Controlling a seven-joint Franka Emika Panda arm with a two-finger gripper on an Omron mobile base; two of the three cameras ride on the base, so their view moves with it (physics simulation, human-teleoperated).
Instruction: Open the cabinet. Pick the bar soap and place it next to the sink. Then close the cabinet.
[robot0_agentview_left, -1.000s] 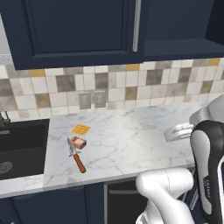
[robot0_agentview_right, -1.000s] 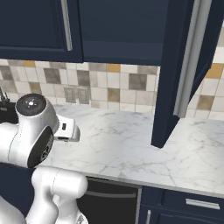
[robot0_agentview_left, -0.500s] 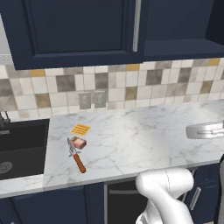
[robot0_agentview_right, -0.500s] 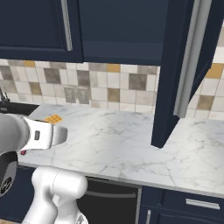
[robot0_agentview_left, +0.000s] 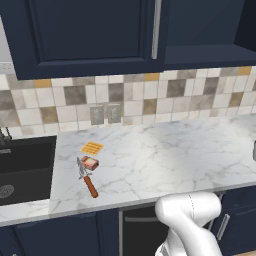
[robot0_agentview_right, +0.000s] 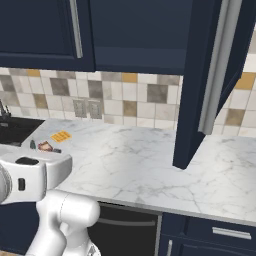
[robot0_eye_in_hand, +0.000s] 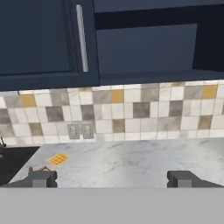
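Soap's sitting by the sink (robot0_agentview_left: 25, 167) already, at the counter's sink-side edge, so closing is what's left, I'd guess. The cabinet (robot0_agentview_right: 207, 80) door is hanging open; push flat on its face, not the handle. Gripper (robot0_eye_in_hand: 111, 179) is spread wide, carrying nothing. Counting: several navy doors, one bar soap (robot0_agentview_left: 90, 163), one wooden-handled tool.

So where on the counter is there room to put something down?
The marble counter is bare from the wooden-handled tool rightward, under the open cabinet door. It is crowded near the sink: the bar soap, wooden-handled tool and orange ridged square sit close together.
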